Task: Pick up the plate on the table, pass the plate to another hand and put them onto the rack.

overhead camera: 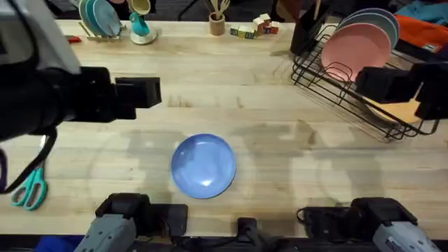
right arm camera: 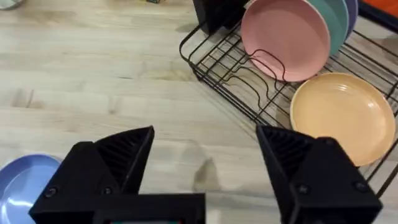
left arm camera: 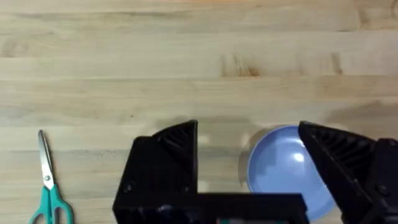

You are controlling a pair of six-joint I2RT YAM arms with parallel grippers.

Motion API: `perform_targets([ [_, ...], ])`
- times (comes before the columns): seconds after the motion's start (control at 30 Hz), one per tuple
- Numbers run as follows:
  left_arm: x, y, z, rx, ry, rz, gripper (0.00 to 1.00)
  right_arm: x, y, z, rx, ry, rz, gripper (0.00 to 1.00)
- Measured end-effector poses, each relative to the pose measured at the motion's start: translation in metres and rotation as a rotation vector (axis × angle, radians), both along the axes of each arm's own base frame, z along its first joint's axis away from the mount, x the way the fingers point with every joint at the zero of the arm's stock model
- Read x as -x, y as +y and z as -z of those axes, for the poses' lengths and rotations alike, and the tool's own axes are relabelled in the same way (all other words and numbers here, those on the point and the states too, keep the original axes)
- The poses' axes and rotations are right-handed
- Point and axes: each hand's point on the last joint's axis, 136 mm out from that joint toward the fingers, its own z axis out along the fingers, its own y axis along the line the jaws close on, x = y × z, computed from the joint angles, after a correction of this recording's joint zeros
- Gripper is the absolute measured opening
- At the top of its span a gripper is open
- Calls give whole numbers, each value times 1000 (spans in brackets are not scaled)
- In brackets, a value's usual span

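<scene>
A pale wood worktop point(overhead camera: 280, 150) spreads under me, bare through the middle. Far right stands the black wire rack point(overhead camera: 329, 84), with a pink plate point(overhead camera: 355, 47) upright in its slots and a yellow dish point(right arm camera: 342, 115) lying in it. The blue plate point(overhead camera: 204, 165) lies flat near the front, between my two bases. It looks stiff, light and glossy, so likely slippery; lying flat, its raised rim is the only place I can pinch, one finger slid beneath. My left end effector point(left arm camera: 249, 162) hangs open well above the worktop, to the left of the plate. My right end effector point(right arm camera: 205, 165) hangs open near the rack.
</scene>
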Motion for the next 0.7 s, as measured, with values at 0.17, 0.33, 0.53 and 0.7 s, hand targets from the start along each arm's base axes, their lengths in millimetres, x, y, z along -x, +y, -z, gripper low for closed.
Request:
perform_targets([
  [0.17,-2,0,8,0,47,0,993,1,1,2,-2,9,-2,995],
  [0.33,1,0,10,0,59,0,993,3,1,4,-4,20,-5,996],
  [0.53,1,0,11,0,62,0,993,3,1,4,-4,21,-5,997],
  [0.7,7,0,16,-11,97,14,993,3,1,4,-4,21,-5,996],
])
